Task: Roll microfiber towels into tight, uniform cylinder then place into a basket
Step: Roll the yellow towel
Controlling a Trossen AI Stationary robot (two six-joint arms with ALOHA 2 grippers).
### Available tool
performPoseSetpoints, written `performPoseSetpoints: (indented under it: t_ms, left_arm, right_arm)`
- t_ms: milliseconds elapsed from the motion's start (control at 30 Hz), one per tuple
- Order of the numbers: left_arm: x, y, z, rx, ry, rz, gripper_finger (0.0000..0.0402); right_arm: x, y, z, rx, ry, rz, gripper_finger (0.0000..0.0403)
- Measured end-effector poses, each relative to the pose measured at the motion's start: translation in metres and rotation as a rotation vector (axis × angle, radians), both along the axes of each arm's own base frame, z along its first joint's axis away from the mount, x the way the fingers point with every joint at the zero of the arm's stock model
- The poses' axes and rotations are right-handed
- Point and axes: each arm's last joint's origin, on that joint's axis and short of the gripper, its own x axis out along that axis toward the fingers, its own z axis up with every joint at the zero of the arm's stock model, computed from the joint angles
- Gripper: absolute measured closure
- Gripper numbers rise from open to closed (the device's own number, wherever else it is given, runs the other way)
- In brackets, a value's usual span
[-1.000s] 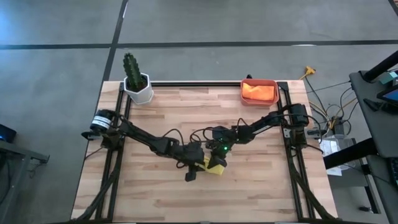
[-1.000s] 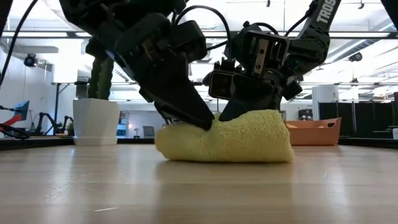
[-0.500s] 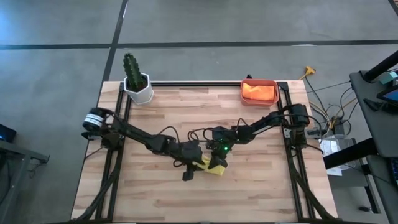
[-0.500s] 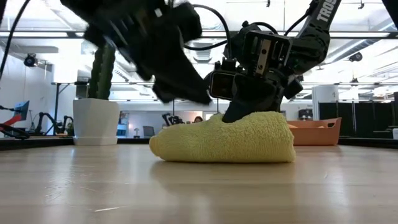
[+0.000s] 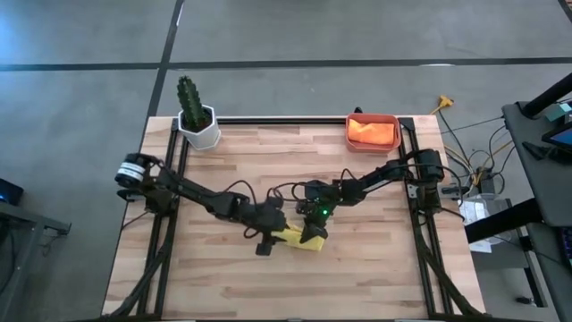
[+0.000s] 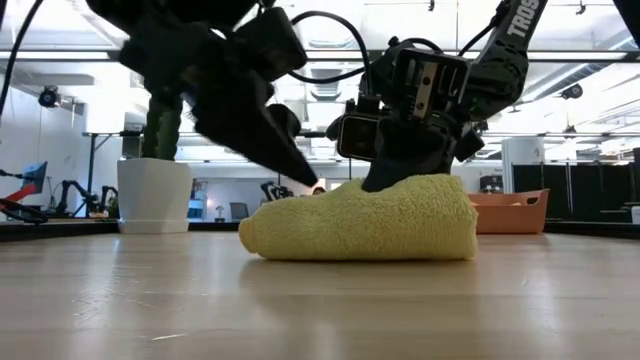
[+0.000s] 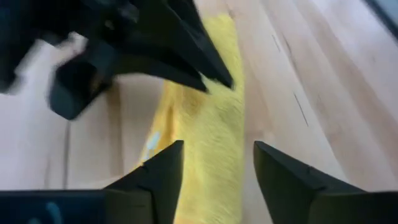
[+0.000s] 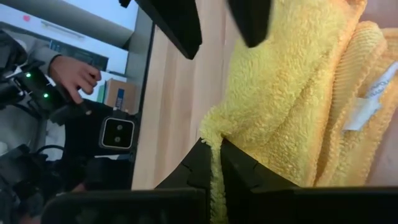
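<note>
The left tool (image 7: 214,165), released, straddles the yellow towel (image 6: 365,220) and hides its near end. The right tool (image 8: 217,163) is clenched on a towel fold. Behind it, the basket (image 5: 373,132) holds the orange towel (image 5: 371,131), partly cut off by its rim.

overhead, table-level, two close wrist views, sharing yellow towel (image 6: 360,222)

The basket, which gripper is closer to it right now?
Right. The right gripper is shut on the yellow towel mid-table, on the side toward the basket at the far right corner. The left gripper, open at the towel's other end, is slightly farther.
</note>
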Motion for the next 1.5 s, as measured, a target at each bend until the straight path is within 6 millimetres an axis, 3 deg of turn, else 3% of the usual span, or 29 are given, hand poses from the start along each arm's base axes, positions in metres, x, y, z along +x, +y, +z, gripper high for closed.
performPoseSetpoints:
  t_ms: [300, 467, 867, 1067, 1367, 1500]
  left_arm:
    - [-0.002, 0.001, -0.007, -0.060, -0.029, -0.027, 0.0154]
    - [-0.002, 0.001, -0.008, -0.088, -0.025, -0.021, 0.0150]
    - [0.003, -0.001, -0.035, -0.130, 0.077, -0.010, 0.0155]
    - [0.002, -0.002, -0.035, -0.204, 0.105, 0.029, 0.0215]
    - [0.003, 0.002, -0.039, -0.353, 0.174, 0.039, 0.0382]
    - [0.004, 0.007, -0.042, -0.435, 0.219, 0.018, 0.0390]
  right_arm:
    - [0.000, 0.002, 0.000, 0.011, -0.002, 0.020, 0.0390]
    - [0.000, 0.002, 0.000, 0.010, -0.004, 0.025, 0.0390]
    - [0.000, 0.002, 0.001, 0.011, -0.001, 0.019, 0.0390]
    - [0.000, 0.002, 0.003, 0.011, -0.003, 0.018, 0.0390]
    - [0.000, 0.001, 0.005, 0.009, 0.013, -0.013, 0.0390]
    - [0.000, 0.001, 0.007, -0.005, 0.023, -0.052, 0.0390]
